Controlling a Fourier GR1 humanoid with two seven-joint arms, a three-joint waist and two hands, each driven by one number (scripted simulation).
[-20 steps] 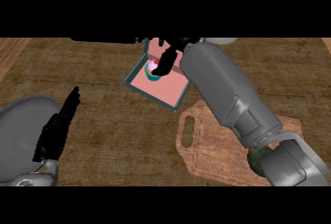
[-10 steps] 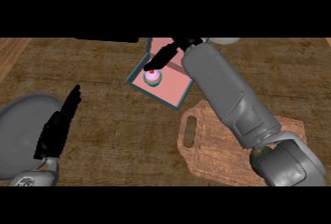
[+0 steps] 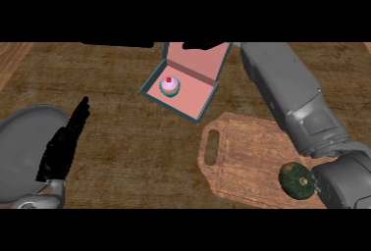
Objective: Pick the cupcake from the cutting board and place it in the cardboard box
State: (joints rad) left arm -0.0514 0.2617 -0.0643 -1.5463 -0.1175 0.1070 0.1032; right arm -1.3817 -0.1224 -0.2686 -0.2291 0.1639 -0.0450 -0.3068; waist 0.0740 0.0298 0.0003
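The cupcake (image 3: 170,87), with pink frosting and a red dot on top, stands inside the open cardboard box (image 3: 193,99), which is pink within and dark teal along its rim. The box lies at the back of the counter, above the wooden cutting board (image 3: 250,157). My right forearm runs up the right side over the board. Only a dark sliver of the right hand (image 3: 207,45) shows at the top edge, above the box's raised flap and clear of the cupcake. At the left my left hand (image 3: 64,144) rests open with fingers straight, holding nothing.
A dark green round fruit (image 3: 297,180) lies on the cutting board's near right part, beside my right arm. The board's handle slot (image 3: 211,147) faces left. Brown wooden counter (image 3: 138,157) stretches between the left hand and the board.
The right hand, which was over the cupcake in the box, has let it go and pulled up toward the top edge. The cupcake now sits uncovered. The left hand has stayed put.
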